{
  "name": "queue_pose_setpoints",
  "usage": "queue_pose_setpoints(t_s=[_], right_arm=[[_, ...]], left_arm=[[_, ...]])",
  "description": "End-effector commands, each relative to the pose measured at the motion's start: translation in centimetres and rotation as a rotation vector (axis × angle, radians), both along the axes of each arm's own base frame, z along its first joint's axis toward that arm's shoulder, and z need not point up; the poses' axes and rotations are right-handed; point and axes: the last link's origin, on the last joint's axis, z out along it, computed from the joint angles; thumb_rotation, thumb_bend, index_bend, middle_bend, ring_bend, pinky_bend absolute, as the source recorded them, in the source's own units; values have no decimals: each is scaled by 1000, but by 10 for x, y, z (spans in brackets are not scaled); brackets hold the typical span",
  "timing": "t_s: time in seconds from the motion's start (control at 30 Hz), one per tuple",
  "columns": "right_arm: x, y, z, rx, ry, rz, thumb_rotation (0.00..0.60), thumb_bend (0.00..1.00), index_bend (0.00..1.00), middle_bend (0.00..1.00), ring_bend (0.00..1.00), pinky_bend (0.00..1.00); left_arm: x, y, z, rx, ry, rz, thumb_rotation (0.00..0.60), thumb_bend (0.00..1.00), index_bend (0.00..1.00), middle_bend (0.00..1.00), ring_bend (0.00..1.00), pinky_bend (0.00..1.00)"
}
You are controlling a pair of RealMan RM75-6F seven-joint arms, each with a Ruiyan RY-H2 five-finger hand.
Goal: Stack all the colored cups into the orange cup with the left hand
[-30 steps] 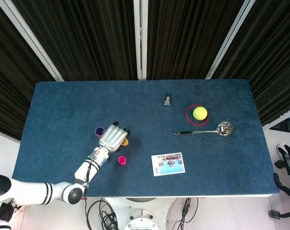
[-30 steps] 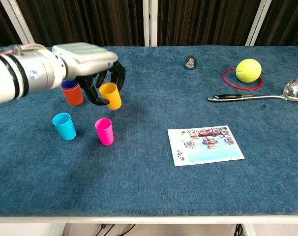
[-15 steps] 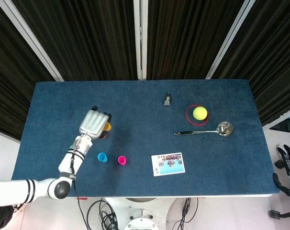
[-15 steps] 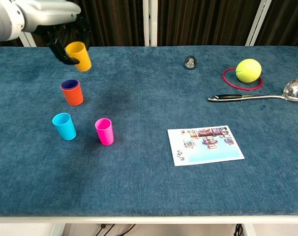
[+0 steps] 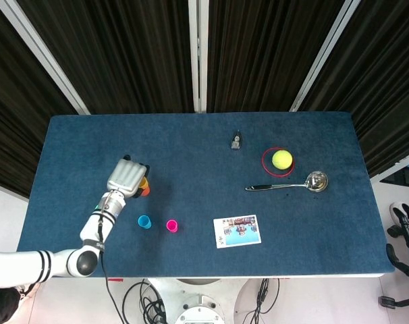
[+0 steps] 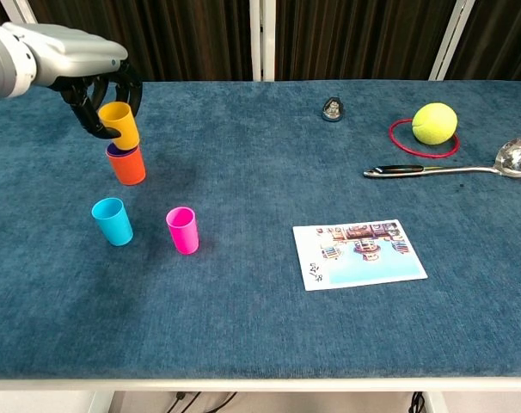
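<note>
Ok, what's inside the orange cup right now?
A purple cup's rim shows inside the orange cup. The left hand holds the yellow cup right above it, its base at the opening. How deep either sits is hidden.

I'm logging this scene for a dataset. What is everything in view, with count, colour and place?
yellow cup: 1, yellow, held just above the orange cup
orange cup: 1, orange with a purple cup nested inside, table's left part
blue cup: 1, light blue, upright, nearer the front than the orange cup
pink cup: 1, pink, upright, right of the blue cup
picture card: 1, mostly blue and white, flat near the front middle
spoon: 1, silver, lying at the right
tennis ball: 1, yellow-green, inside a red ring
small metal item: 1, dark, far middle; too small to identify
table: 1, blue cloth
left robot hand: 1, grey, holds the yellow cup
right robot hand: 1, dark fingers, off the table's right edge
</note>
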Motion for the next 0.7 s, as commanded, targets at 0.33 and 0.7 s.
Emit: queue_pose_setpoints(t_s=[0.33,0.7], right_arm=[[0,-1,-1,5,1,1,600,372,0,0,0,0],[-1,-1,-1,5,1,-3,600,371,0,0,0,0]], left_arm=[[-10,3,-3,-5,-28,66,600,317,453,427,484,228],[-11,2,-5,-10,-45,61,600,312,303,302,360,211]])
